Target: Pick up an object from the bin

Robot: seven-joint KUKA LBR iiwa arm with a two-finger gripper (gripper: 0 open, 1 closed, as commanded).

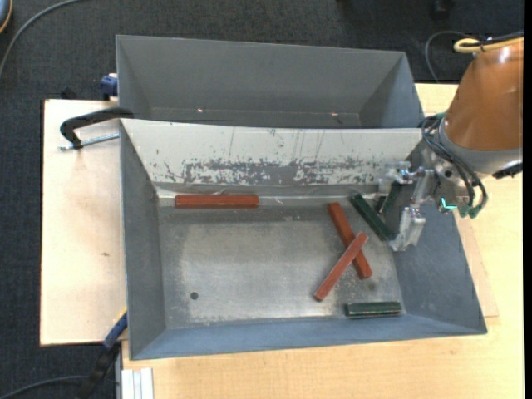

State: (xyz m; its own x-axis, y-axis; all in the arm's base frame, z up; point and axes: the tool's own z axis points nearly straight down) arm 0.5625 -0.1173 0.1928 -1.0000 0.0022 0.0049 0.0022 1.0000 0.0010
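Gripper (pixel 400 221) low by bin (pixel 140 248) right wall, against dark green stick (pixel 369 214). Can't tell open/closed. Grasp step; next needs secure clamp, then lift.

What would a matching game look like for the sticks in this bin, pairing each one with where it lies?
Things:
1. lone red-brown stick
2. crossed red-brown sticks
3. flat dark green stick
4. slanted dark green stick

Places:
A. right beside the gripper
B. by the front wall, at the right
C. along the back wall, at the left
D. on the bin floor, right of the middle

Pairs: 1-C, 2-D, 3-B, 4-A
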